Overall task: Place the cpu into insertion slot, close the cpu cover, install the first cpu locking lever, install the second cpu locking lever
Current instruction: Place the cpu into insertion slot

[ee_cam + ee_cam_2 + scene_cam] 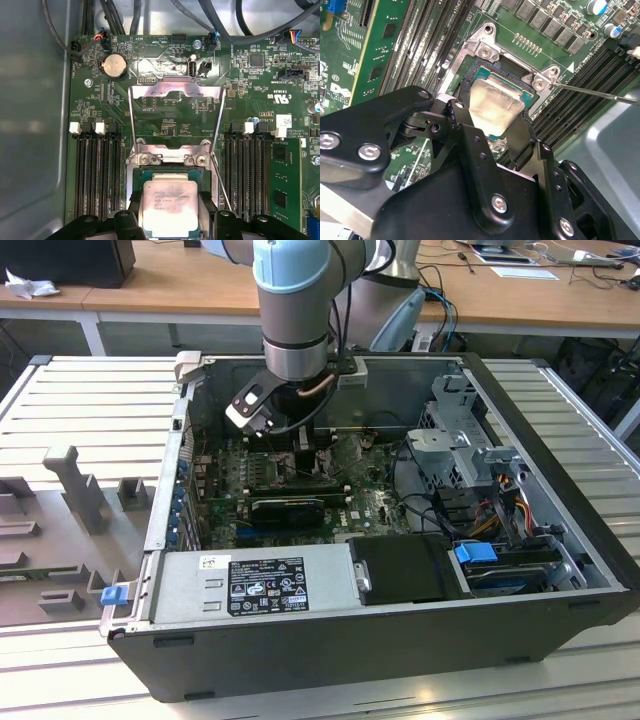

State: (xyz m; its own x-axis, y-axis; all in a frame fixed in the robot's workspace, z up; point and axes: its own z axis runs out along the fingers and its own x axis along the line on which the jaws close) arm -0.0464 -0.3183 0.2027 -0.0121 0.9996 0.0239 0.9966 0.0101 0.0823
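Observation:
The cpu (495, 107), a pale silver square chip, sits between my black fingers (522, 135) directly over the insertion slot (487, 75). My gripper (492, 114) is shut on it from two opposite sides. In the first wrist view the cpu (170, 207) lies within the socket frame (150, 175); I cannot tell whether it is fully seated. The cpu cover (150, 90) stands swung open beyond the socket, motherboard showing through its window. A thin locking lever (220, 182) angles off beside the socket. In the exterior view the gripper (300, 445) reaches down inside the case.
Black memory slots (97, 175) flank the socket on both sides. Within the open computer case are a power supply (260, 585), a graphics card (290, 510) and a metal drive cage (460, 440) with cables. A grey fixture tray (60, 530) lies at the exterior view's left.

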